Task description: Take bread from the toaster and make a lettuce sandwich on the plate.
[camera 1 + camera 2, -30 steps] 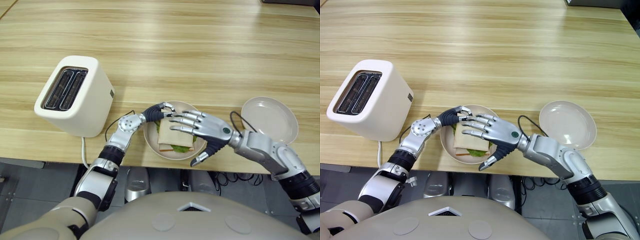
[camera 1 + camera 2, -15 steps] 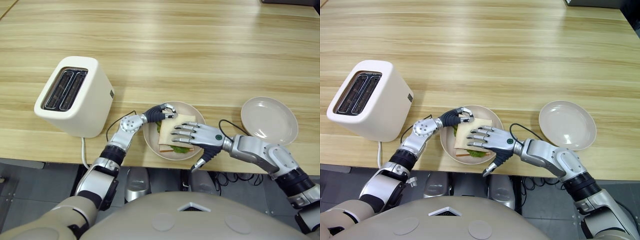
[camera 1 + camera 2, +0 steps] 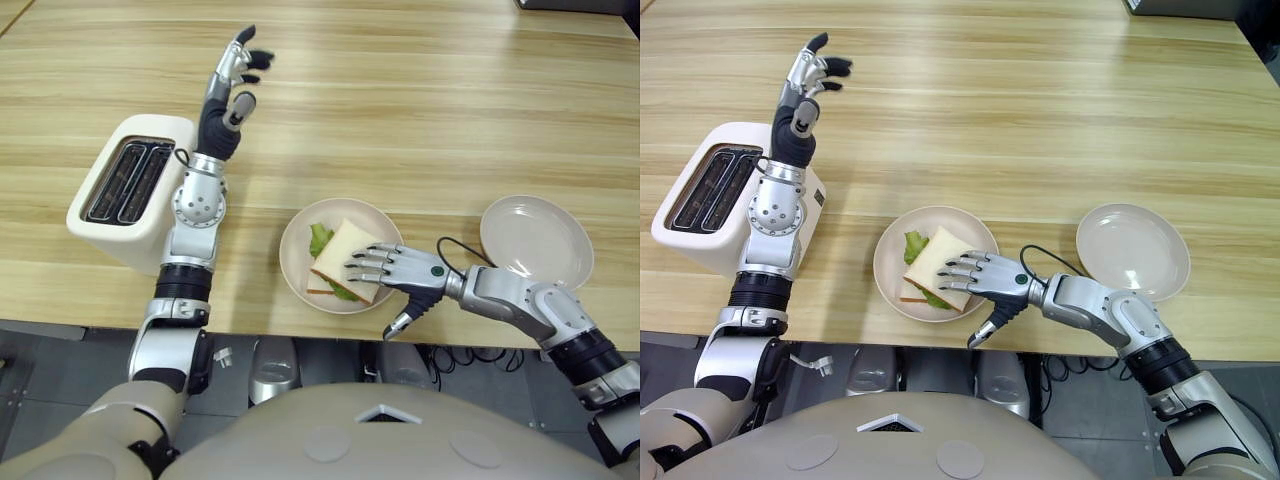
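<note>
- plate (image 3: 292,270): stands at the near edge of the table (image 3: 420,110) and carries the sandwich
- sandwich (image 3: 335,255): lies in the middle of the plate, two bread slices stacked a little askew, with a lettuce (image 3: 319,240) leaf poking out toward the plate's left rim
- right hand (image 3: 410,278): lies over the plate's right rim, rests straight, spread fingers (image 3: 368,262) flat on the top slice, clasps nothing, and holds its thumb above the table edge just off the plate's near right side
- left hand (image 3: 805,90): hangs in the air well beyond the plate and to its left, holds nothing, points one finger up with the others loosely half bent and apart
- toaster (image 3: 105,222): stands left of the plate and apart from it, slots facing up and dark inside, with the left forearm rising in front of its plate-side face
- second plate (image 3: 537,242): sits right of the sandwich plate, near but not touching, just beyond the right forearm
- cable (image 3: 452,245): loops up from the right wrist, between the two plates
- right eye view: shows a small dark mark (image 3: 821,198) on the toaster's plate-side face, just beside the forearm
- left eye view: puts the forearm across that same face and hides the mark
</note>
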